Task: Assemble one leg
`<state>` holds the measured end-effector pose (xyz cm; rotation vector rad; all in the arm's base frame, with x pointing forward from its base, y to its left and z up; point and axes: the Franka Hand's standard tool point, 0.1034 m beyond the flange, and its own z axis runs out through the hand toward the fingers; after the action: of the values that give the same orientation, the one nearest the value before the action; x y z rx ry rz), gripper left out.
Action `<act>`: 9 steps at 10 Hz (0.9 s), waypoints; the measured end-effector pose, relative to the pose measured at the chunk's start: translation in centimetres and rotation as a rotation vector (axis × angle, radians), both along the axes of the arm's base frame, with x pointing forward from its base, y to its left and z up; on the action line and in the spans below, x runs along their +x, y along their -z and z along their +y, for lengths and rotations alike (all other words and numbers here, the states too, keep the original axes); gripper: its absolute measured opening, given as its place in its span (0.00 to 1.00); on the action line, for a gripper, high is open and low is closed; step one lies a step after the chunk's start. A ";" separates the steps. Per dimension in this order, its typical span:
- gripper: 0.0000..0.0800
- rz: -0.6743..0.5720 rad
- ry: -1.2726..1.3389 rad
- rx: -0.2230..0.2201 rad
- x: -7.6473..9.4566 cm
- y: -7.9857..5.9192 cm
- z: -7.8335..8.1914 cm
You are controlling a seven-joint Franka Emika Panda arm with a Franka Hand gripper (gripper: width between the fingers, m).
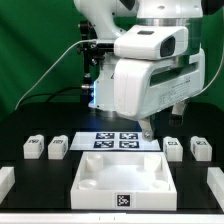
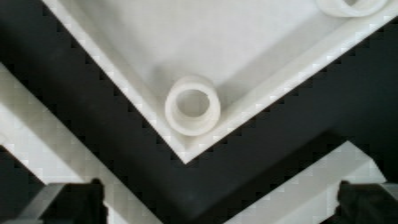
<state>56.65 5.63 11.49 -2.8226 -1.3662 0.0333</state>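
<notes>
Several small white legs with tags stand on the black table. Two are at the exterior view's left [image 1: 33,148] [image 1: 58,148] and two at its right [image 1: 173,147] [image 1: 200,148]. The large white tray-like piece [image 1: 125,180] lies in front. My gripper [image 1: 148,128] hangs above its near right corner, apart from every leg. In the wrist view the gripper [image 2: 214,205] is open and empty, its dark fingertips [image 2: 68,202] wide apart. Below it is a corner of the tray-like piece [image 2: 267,60] with a round socket [image 2: 192,105]. No leg shows in the wrist view.
The marker board [image 1: 118,141] lies behind the tray-like piece, under the arm. More white parts sit at the table's front left edge [image 1: 5,180] and front right edge [image 1: 214,185]. A green backdrop stands behind.
</notes>
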 end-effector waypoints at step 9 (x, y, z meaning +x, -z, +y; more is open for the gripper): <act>0.81 -0.025 -0.075 0.005 -2.3 1.1 0.0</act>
<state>54.32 5.62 10.37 -2.7760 -1.4742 -0.0051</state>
